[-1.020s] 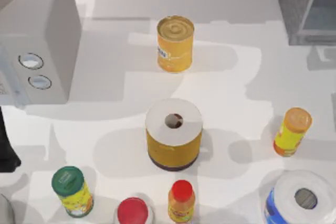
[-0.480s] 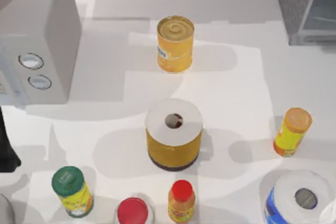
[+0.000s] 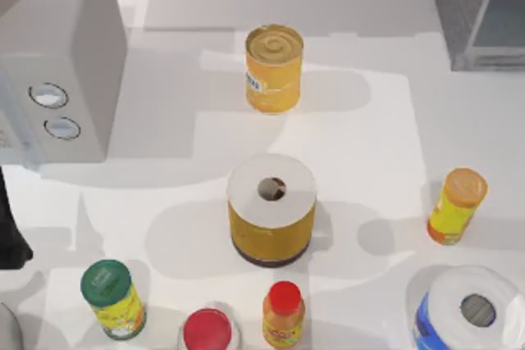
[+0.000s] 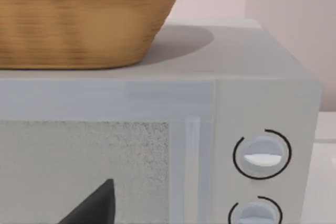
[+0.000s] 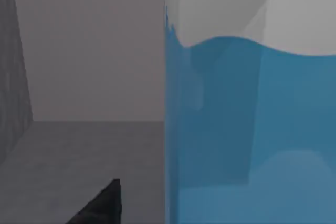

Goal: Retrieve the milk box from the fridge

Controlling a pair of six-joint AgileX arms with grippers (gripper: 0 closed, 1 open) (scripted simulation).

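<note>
My right gripper, fingers' state untellable, faces the blue-sided, white-topped milk box (image 5: 252, 124) inside the dark grey speckled fridge (image 3: 472, 6); I'd centre before closing.

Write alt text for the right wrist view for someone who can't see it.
A milk box with blue sides and a white top stands very close to the camera, inside the fridge, on its dark grey floor before a pale back wall. One dark fingertip of the right gripper shows beside the carton.

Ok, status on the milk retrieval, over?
Right tool inside fridge, close beside milk box, no grip seen. Left arm parked facing the microwave.
</note>
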